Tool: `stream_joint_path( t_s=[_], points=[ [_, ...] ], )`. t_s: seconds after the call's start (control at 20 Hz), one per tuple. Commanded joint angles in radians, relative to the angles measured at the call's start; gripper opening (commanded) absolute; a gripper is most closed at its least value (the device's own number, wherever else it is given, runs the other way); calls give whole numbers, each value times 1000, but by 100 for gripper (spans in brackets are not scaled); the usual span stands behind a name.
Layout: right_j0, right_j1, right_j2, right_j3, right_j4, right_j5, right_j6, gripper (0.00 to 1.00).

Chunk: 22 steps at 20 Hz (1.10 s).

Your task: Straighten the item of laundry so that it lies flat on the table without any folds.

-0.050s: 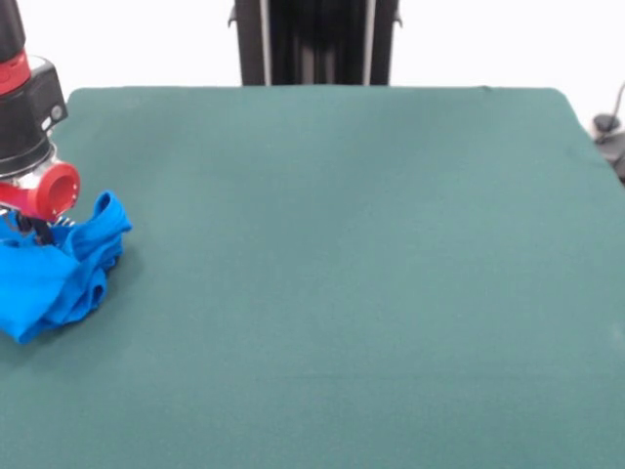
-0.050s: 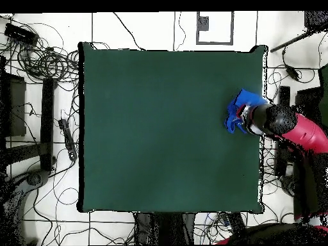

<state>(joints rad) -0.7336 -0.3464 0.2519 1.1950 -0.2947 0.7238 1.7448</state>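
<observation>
The shirt (image 1: 61,269) is lying crumpled in a soft, bright blue heap, its thin fabric bunching into rounded folds and one peak sticking up toward the table's middle. No lettering or graphic is showing. It is sitting at the very edge of the table (image 1: 332,274), at the left side in the front view and the right side in the overhead view, partly reaching past the edge. The table's dark green cloth is lying smooth and matte, a broad rectangle with rounded corners, bare apart from the shirt.

The arm (image 2: 301,131) is reaching in over that same edge, its red and black segments lying nearly level in the overhead view. Its black wrist and a red round fitting are hanging directly over the heap. The gripper (image 1: 34,233) is pressing down into the cloth; I cannot tell whether its jaws are apart or together, since the fabric and wrist are hiding them.
</observation>
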Motion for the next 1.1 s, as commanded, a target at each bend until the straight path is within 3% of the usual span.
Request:
stream_joint_path(
  t_s=[0.05, 0.2, 0.65, 1.1],
  points=[
    [38, -17, 103, 73, -21, 45, -137, 0],
    [34, -36, 109, 101, -18, 45, -140, 0],
    [62, -262, 82, 428, 40, -38, 51, 0],
    [107, -334, 44, 583, 83, -146, 188, 0]
  ],
)
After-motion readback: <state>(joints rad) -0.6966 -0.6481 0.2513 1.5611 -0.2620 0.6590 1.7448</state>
